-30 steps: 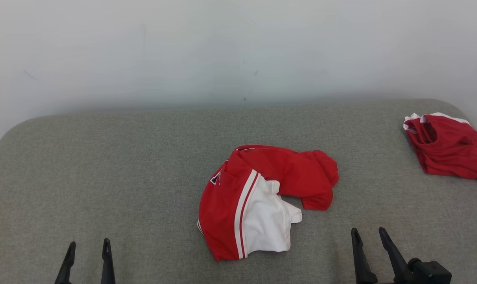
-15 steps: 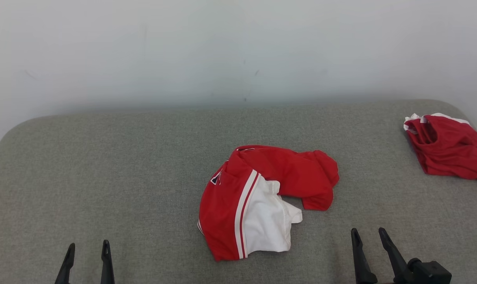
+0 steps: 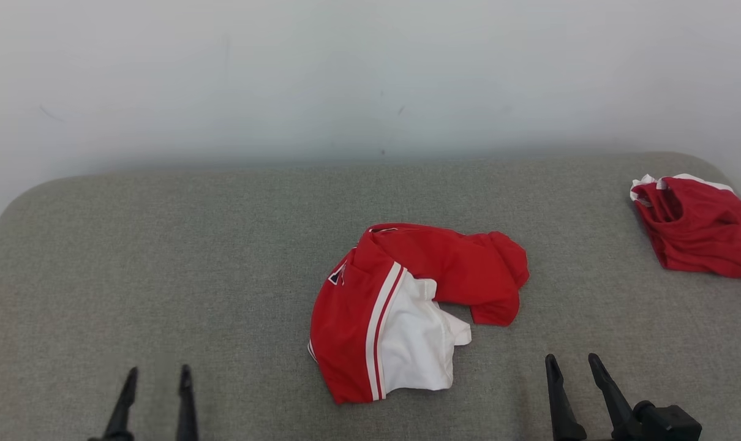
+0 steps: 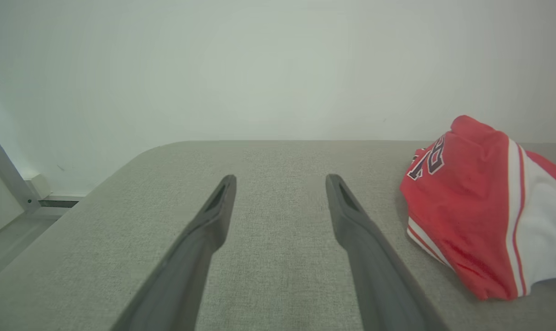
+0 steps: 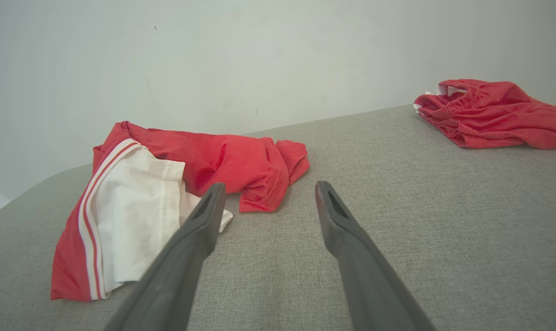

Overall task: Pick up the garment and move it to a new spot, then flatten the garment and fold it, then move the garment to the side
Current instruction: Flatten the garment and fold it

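A crumpled red and white garment [image 3: 407,306] lies in the middle of the grey padded table [image 3: 162,257]. It carries white side stripes and a dark number print. The left wrist view has the garment [image 4: 480,207] at the right, and the right wrist view has the same garment [image 5: 167,193] at the left. My left gripper [image 3: 158,372] stands open near the front edge, well left of the garment, holding nothing. My right gripper [image 3: 571,360] is open too, at the front right, just right of the garment. Each wrist view looks between its own spread fingers: left gripper [image 4: 280,179], right gripper [image 5: 268,187].
A second red garment [image 3: 698,226] lies bunched at the table's far right edge, also seen as red cloth [image 5: 494,112] in the right wrist view. A pale wall [image 3: 370,73] stands behind the table. A metal frame leg [image 4: 4,170] shows beyond the left corner.
My left gripper has shifted a little to the right along the front edge. The right gripper and both garments stay where they were.
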Motion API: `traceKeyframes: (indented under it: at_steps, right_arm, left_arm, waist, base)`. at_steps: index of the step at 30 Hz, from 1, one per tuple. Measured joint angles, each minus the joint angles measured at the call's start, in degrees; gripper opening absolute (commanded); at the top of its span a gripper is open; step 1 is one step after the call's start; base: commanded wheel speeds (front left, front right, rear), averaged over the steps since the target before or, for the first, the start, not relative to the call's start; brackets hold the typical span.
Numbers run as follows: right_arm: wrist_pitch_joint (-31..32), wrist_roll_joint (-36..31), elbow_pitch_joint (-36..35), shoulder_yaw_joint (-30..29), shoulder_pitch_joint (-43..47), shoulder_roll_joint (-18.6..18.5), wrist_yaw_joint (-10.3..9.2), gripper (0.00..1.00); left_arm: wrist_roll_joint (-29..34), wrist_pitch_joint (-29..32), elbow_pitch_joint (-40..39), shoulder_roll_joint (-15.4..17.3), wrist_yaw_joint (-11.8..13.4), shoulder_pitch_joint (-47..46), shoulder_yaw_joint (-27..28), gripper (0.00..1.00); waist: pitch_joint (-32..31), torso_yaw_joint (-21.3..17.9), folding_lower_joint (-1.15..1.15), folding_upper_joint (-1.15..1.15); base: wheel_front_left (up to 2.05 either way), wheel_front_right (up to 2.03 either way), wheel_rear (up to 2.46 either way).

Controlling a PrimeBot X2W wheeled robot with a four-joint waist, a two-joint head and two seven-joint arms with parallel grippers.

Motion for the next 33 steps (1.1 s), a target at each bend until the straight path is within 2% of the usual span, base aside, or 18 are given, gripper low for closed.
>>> traceKeyframes:
  at_steps: [9, 19, 27, 32, 33]
  right_arm:
    - [0.0, 0.19, 0.02, 1.26, -1.12, 0.04, 0.0, 1.0]
    - [0.0, 1.03, -0.24, 0.51, -3.34, 0.18, 0.0, 1.0]
    - [0.0, 1.36, -0.76, 0.36, -5.18, 0.77, 0.0, 1.0]
    - [0.0, 1.53, -0.75, 0.18, -5.44, 0.91, 0.0, 1.0]
    - [0.0, 1.53, -0.77, 0.16, -5.48, 0.93, 0.0, 1.0]
  left_arm:
    - [2.48, -0.01, 3.42, -2.01, -2.94, -7.19, -11.79, 1.0]
    - [2.7, -0.01, 11.59, -3.31, -3.57, -15.36, -24.4, 1.0]
    - [2.94, 0.0, 18.08, -3.31, -3.92, -18.0, -29.85, 1.0]
    - [3.41, -0.01, 23.48, -3.21, -3.74, -20.14, -30.49, 1.0]
    - [3.46, 0.0, 24.51, -3.23, -3.41, -20.63, -30.5, 0.93]
  waist:
    - [1.43, -1.37, 0.0, 0.0]
    - [5.67, -6.1, 0.0, 0.01]
    - [9.09, -10.43, 0.01, 0.01]
    - [10.92, -12.5, 0.01, 0.01]
    - [11.18, -12.82, 0.01, 0.01]
  base:
    - [0.0, 0.0, 0.0]
    - [0.0, 0.0, 0.0]
    - [0.0, 0.0, 0.0]
    - [0.0, 0.0, 0.0]
    - [0.0, 0.0, 0.0]
